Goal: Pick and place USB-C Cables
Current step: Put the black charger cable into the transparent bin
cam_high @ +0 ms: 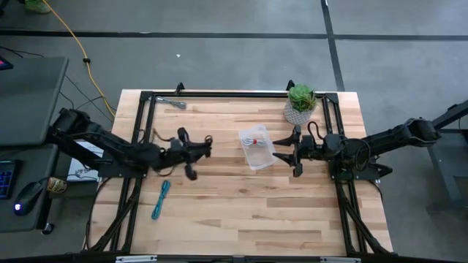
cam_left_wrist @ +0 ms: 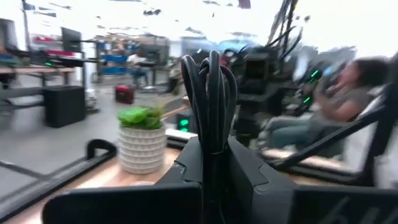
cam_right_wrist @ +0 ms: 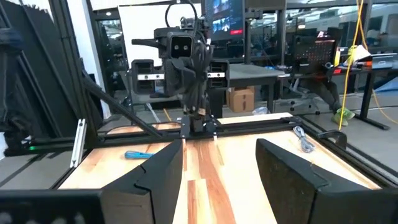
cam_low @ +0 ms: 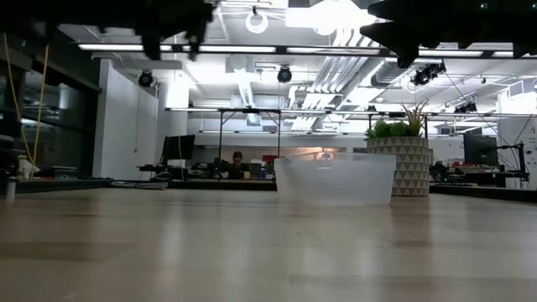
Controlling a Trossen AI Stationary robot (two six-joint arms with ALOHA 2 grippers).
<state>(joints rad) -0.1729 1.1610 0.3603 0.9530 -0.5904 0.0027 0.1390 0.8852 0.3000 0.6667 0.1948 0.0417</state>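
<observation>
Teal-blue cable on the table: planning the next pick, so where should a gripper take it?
Grip the teal-blue cable across its middle, coming straight down from above. It lies flat on the table as a long narrow bundle, angled slightly, with bare wood on both sides.

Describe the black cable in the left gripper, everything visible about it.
The black cable is a thin, glossy cord folded into several tight loops. The left gripper is shut on its lower part, so the loops stand upright above the fingers. In the right wrist view it hangs as a dark bundle held clear above the wooden table. Its plugs are not visible.
</observation>
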